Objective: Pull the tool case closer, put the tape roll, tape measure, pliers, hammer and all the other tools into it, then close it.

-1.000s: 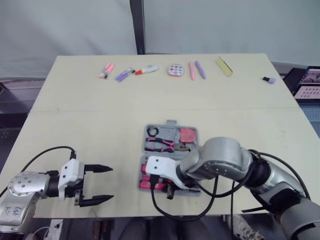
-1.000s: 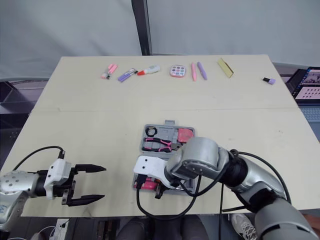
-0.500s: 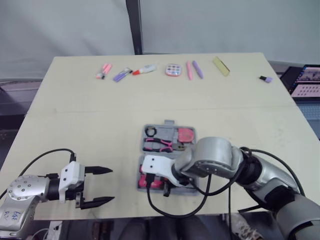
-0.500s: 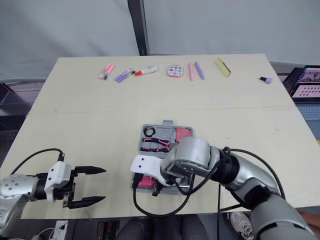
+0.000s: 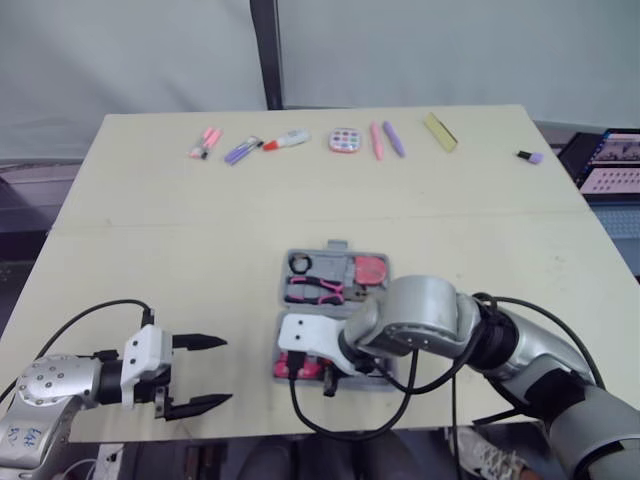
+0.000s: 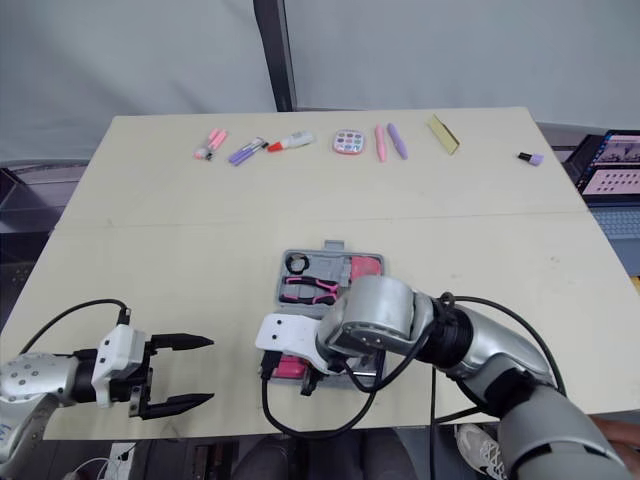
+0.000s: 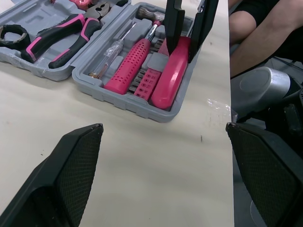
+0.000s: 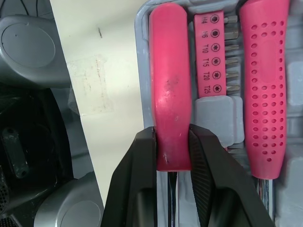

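Note:
The grey tool case (image 5: 338,248) lies open near the table's front middle. Its far half holds a black tape roll (image 5: 301,263), pink-handled pliers (image 5: 318,290) and a pink tape measure (image 5: 372,270). In the near half lie a pink hammer (image 8: 170,85), a bit set (image 8: 212,52) and a dotted pink screwdriver (image 8: 267,85). My right gripper (image 8: 173,138) reaches down into the near half, shut on the hammer's handle, which rests in its slot. At the front left, my left gripper (image 5: 215,372) hovers open over bare table, well apart from the case.
Along the far edge lie highlighters (image 5: 205,142), a marker (image 5: 285,140), a round pink item (image 5: 346,140), two pens (image 5: 385,140) and a yellow strip (image 5: 440,131). A small purple piece (image 5: 530,157) sits far right. A person's leg (image 7: 265,28) is beyond the front edge.
My right gripper has drifted slightly left and nearer over the case's front half, still on the hammer handle. The left gripper has barely moved. The camera shifted a little.

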`<state>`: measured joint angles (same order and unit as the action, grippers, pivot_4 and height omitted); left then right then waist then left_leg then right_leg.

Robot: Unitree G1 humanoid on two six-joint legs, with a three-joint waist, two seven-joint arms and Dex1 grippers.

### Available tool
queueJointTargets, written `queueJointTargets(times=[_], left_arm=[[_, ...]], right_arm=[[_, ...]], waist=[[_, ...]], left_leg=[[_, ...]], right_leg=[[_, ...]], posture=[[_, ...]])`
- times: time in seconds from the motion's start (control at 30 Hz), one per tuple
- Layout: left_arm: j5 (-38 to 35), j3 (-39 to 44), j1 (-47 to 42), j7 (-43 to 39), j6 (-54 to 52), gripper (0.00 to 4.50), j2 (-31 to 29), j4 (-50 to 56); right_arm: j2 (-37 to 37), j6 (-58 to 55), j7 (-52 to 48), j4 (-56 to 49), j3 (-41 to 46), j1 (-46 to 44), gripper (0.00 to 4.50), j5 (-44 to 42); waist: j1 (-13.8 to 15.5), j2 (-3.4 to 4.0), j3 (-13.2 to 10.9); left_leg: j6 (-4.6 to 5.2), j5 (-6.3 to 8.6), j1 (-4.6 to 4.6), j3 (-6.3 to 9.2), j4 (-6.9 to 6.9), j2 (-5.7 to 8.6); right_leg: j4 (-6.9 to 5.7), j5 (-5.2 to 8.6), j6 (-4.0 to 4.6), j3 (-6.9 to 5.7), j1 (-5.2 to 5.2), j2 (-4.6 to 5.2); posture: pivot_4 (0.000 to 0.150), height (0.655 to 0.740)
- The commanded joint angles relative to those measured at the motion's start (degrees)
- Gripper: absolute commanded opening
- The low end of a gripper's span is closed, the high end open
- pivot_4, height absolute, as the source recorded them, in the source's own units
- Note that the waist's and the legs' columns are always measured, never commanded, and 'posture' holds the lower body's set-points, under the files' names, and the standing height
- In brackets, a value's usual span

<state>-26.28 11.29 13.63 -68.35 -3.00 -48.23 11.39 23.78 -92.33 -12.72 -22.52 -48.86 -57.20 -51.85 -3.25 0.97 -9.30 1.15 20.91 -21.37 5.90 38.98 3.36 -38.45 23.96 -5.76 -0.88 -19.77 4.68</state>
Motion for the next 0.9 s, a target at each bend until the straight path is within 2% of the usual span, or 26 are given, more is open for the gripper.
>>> queueJointTargets(times=[0.03, 0.47, 0.5, 0.57, 0.6, 0.73, 0.77, 0.9], left_arm=[[-0.62, 1.35, 0.86, 0.30, -0.03, 4.50, 0.17, 2.46], [-0.71, 1.67, 1.63, 0.96, -0.68, 4.50, 0.06, 3.85], [-0.71, 1.67, 1.65, 1.02, -0.75, 4.50, 0.03, 3.96], [-0.75, 1.65, 1.63, 1.12, -0.93, 4.50, -0.05, 4.13], [-0.75, 1.62, 1.57, 1.16, -1.01, 4.50, -0.09, 4.17], [-0.76, 1.53, 1.33, 1.22, -1.34, 4.50, -0.15, 4.25], [-0.76, 1.51, 1.28, 1.22, -1.41, 4.50, -0.15, 4.29], [-0.81, 1.39, 0.95, 1.36, -1.64, 4.50, 0.02, 4.31]], right_arm=[[-0.47, -0.17, -0.82, -0.80, -0.27, 0.03, 0.41, -0.14], [-1.61, -0.17, -1.41, 0.23, -0.62, 0.34, 0.41, 1.88], [-1.60, -0.17, -1.57, 0.15, -0.63, 0.39, 1.21, 1.95], [-1.46, -0.17, -1.89, -0.08, -0.56, 0.40, 1.74, 1.88], [-1.19, -0.17, -2.29, -0.41, -0.28, 0.25, 2.16, 1.42], [0.75, -0.17, -4.05, -1.43, 2.22, -0.86, 4.20, -1.25], [1.32, -0.17, -4.47, -1.69, 2.93, -1.10, 4.42, -1.85], [4.80, -0.17, -6.37, -3.81, 9.49, -0.09, 4.42, -4.78]], waist=[[-0.02, 0.00, 0.00], [-0.01, 0.00, 0.00], [-0.01, 0.00, 0.00], [-0.01, 0.00, 0.00], [0.00, 0.00, 0.00], [0.02, 0.00, 0.00], [0.03, 0.00, 0.00], [0.07, 0.00, 0.00]], left_leg=[[0.00, 0.00, 0.00, 0.00, 0.00, 0.00], [-0.01, 0.00, 0.01, 0.00, 0.00, 0.00], [-0.01, 0.00, 0.01, 0.00, -0.01, 0.00], [-0.01, 0.00, 0.01, 0.00, -0.01, 0.00], [-0.01, 0.00, 0.01, 0.00, -0.01, 0.00], [-0.01, 0.00, 0.01, 0.00, 0.00, 0.00], [-0.01, 0.00, 0.01, 0.00, 0.00, 0.00], [0.00, 0.00, 0.01, 0.00, 0.00, 0.00]], right_leg=[[0.00, 0.00, 0.00, 0.00, 0.00, 0.00], [-0.02, 0.00, 0.00, 0.00, -0.01, 0.00], [-0.01, 0.00, 0.00, 0.00, -0.01, 0.00], [-0.02, 0.00, 0.00, -0.01, -0.01, -0.01], [-0.02, 0.00, 0.00, 0.00, -0.01, 0.00], [-0.02, 0.00, 0.00, 0.00, 0.00, 0.00], [-0.01, 0.00, 0.00, 0.00, 0.00, 0.00], [0.06, 0.00, 0.00, 0.00, 0.04, 0.00]], posture=[[0.150, 0.7134], [0.150, 0.7134], [0.150, 0.7134], [0.150, 0.7134], [0.150, 0.7134], [0.150, 0.7134], [0.150, 0.7134], [0.150, 0.7134]])
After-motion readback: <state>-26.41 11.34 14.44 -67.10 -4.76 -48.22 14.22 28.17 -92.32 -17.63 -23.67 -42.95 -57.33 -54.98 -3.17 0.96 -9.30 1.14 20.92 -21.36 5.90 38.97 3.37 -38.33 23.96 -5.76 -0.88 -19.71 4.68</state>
